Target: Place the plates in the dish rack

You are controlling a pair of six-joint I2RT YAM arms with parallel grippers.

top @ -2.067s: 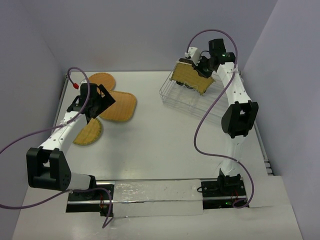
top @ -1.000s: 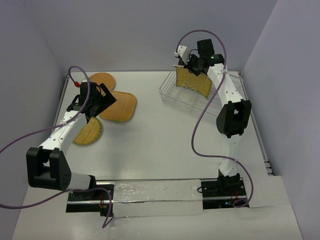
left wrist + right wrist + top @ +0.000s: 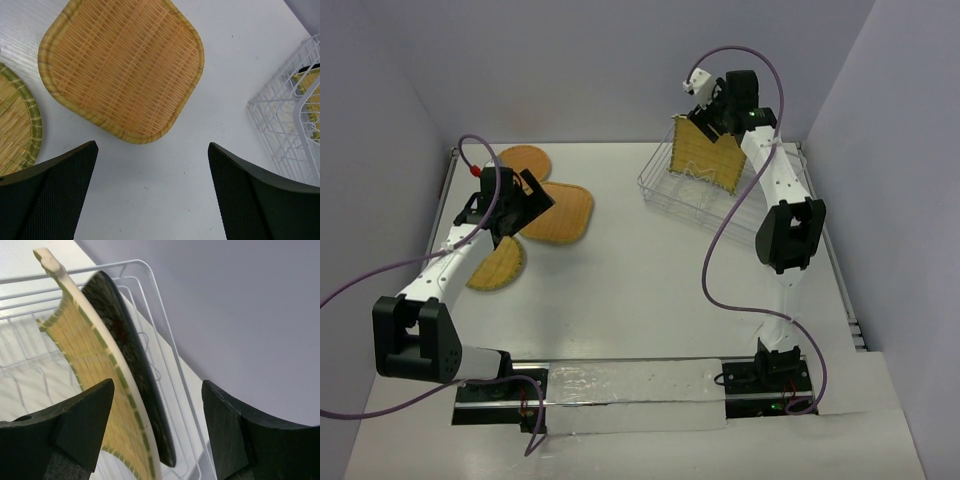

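Note:
The dish rack [image 3: 670, 192] stands at the back right of the table. In it the yellow woven square plate [image 3: 704, 158] stands on edge, and right behind it the black square plate [image 3: 131, 357]. My right gripper [image 3: 708, 112] hovers open just above their top edges, gripping nothing; in the right wrist view both plates lie between the fingers of that gripper [image 3: 157, 390]. On the left, my left gripper [image 3: 523, 203] is open and empty beside the orange rounded square plate [image 3: 563, 213]. The orange round plate [image 3: 525, 162] and yellow round plate [image 3: 498, 266] lie flat nearby.
The back wall and right wall [image 3: 880, 150] stand close to the rack. Purple cables [image 3: 720, 240] loop from both arms. A shiny strip [image 3: 630, 385] runs between the arm bases at the near edge. The rack's wires [image 3: 287, 130] show at the right of the left wrist view.
My right gripper has opened and let go of the yellow woven plate, which now stands in the rack, and it has lifted slightly. The left arm has not moved.

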